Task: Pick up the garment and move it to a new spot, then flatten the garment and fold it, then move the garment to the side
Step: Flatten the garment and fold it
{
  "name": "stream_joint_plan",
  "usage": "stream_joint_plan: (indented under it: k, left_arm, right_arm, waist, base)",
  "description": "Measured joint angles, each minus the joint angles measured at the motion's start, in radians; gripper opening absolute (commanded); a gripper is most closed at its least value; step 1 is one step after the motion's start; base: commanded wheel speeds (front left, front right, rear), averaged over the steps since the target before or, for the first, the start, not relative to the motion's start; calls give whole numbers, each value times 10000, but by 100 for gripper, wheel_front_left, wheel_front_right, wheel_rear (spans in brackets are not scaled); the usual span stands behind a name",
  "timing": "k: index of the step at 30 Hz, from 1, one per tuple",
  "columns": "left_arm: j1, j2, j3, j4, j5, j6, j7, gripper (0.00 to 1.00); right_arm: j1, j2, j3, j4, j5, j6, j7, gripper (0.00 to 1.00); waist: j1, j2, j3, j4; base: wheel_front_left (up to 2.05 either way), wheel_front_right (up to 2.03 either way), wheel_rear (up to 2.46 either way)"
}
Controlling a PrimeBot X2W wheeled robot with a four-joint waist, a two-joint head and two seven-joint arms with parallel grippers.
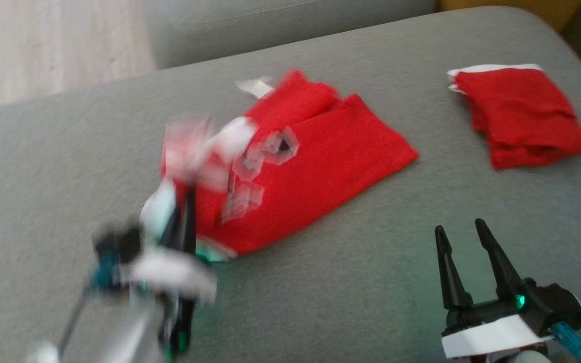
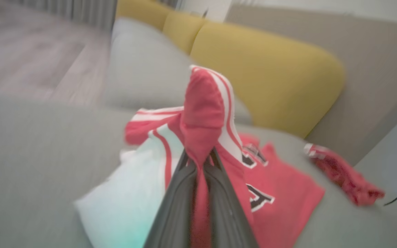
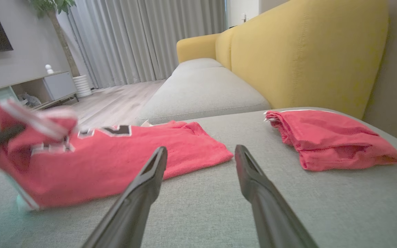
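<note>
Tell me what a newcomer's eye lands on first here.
The red jersey sprawled mid-cushion on the grey sofa, its striped edge pinched up by the shut left pincer. Next, a folded red garment at the far right, with the open right pincer poised nearer, holding nothing.

The garment (image 1: 321, 171) lies on the cushion (image 1: 58, 166), folded cloth (image 1: 522, 116) to its right.

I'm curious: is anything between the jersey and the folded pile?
Nothing, just bare grey cushion between jersey and pile, clear in the head view.
</note>
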Motion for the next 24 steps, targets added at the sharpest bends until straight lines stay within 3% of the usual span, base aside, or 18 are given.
stream_joint_plan:
  k: [3, 6, 7, 8, 16, 17, 24]
  left_arm:
    - [1123, -127, 330, 155, -128, 40, 0, 0]
    - [1251, -360, 761, -59, -138, -12, -4, 2]
    - [1254, -420, 807, -153, -86, -38, -4, 45]
    - [1262, -476, 849, -242, 54, -38, -4, 100]
    - [1831, 67, 1066, -1377, 1365, 238, -4, 100]
    - [1437, 970, 1097, -2439, 1707, 222, 629, 100]
    - [-2063, 2596, 842, -3716, 1990, -253, 3243, 100]
  right_arm:
    - [-30, 2, 50, -4, -153, 0, 0, 100]
    - [-36, 0, -2, -4, -222, 0, 0, 100]
    - [-37, 0, -17, -2, -263, 0, 0, 100]
    - [-36, 0, -29, 10, -291, 0, 0, 100]
    - [-54, 0, -8, 21, -332, 0, 0, 100]
    - [-54, 0, 17, 19, -403, 0, 0, 100]
    - [-390, 0, 98, 8, -583, 0, 0, 100]
  waist:
    - [0, 0, 190, 366]
    - [0, 0, 345, 733]
    - [0, 0, 381, 851]
    - [0, 0, 413, 970]
    - [-1, 0, 439, 1314]
    - [0, 0, 561, 1320]
    - [0, 0, 1224, 1240]
  base:
    - [0, 0, 0]
    - [0, 0, 0]
    - [0, 0, 0]
    - [0, 0, 0]
    - [0, 0, 0]
    - [0, 0, 0]
    - [0, 0, 0]
